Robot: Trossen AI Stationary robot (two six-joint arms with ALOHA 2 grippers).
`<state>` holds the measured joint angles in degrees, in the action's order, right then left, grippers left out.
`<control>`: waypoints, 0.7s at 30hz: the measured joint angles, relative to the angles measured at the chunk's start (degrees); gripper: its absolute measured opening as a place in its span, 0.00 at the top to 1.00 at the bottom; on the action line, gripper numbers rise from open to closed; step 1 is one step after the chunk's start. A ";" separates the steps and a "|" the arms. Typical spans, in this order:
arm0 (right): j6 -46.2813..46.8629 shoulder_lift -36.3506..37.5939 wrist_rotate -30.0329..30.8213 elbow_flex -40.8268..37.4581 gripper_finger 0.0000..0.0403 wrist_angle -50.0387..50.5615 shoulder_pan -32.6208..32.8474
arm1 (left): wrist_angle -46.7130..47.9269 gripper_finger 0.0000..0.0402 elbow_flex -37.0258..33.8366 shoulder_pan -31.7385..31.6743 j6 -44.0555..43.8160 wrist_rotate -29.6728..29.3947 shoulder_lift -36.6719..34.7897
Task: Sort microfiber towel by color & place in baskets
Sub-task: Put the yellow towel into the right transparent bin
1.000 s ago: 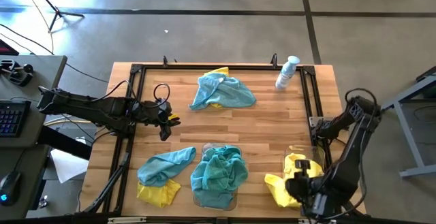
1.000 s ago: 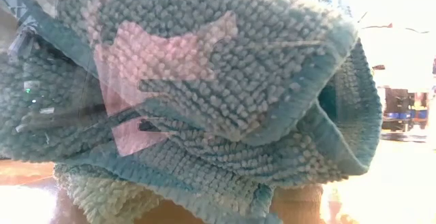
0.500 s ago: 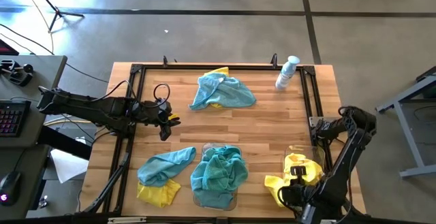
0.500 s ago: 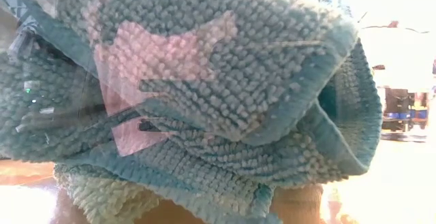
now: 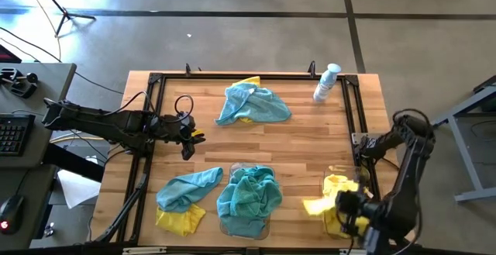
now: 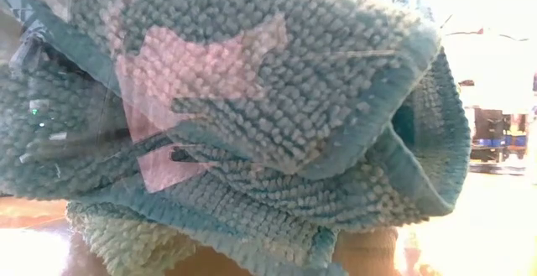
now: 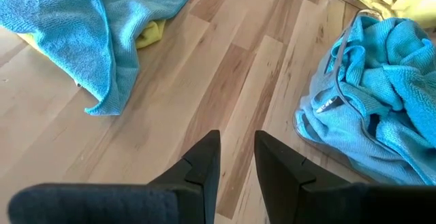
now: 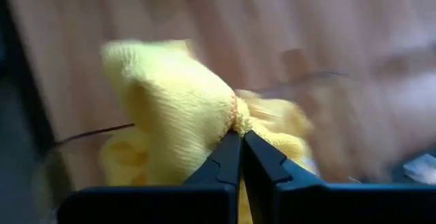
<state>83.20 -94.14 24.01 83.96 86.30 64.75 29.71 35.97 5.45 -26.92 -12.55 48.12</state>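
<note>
Teal and yellow microfiber towels lie in heaps. One teal-over-yellow heap [image 5: 252,104] is at the far middle and another [image 5: 180,199] at the near left. A clear basket [image 5: 226,222] at the near middle holds teal towels [image 5: 249,194]. A second basket [image 5: 328,179] at the near right holds yellow towels [image 5: 338,185]. My right gripper [image 5: 346,205] is over this basket's near left side, shut on a yellow towel [image 5: 316,206]. My left gripper [image 5: 190,139] hovers open over bare wood at the left, with nothing between its fingers. My right gripper pinches a bunched fold [image 8: 231,118] of the yellow towel between its two fingertips. It comes from above, slanting down. The cloth rises to a peak at the fingertips and hangs below them. A flap [image 5: 313,206] sticks out toward the table's left, beyond the basket.
A white and blue spray bottle [image 5: 326,83] lies at the far right corner. A black frame [image 5: 155,77] borders the wooden table. In the low view the teal towel [image 6: 252,100] in the middle basket fills the picture. Bare wood lies between the heaps.
My right gripper has shut on the yellow towel, rolled its wrist and shifted toward the table's far side. The towel's loose part, which lay spread on the table left of the basket, is drawn up and in toward the basket. Only a small flap is left outside.
</note>
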 joint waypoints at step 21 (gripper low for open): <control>14.68 3.87 -33.22 -4.23 1.00 3.67 5.47 | 0.03 0.81 0.00 0.00 0.07 -0.01 -0.02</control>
<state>97.88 -90.27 -9.21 79.72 89.97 70.22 29.75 35.97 5.45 -26.85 -12.56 48.10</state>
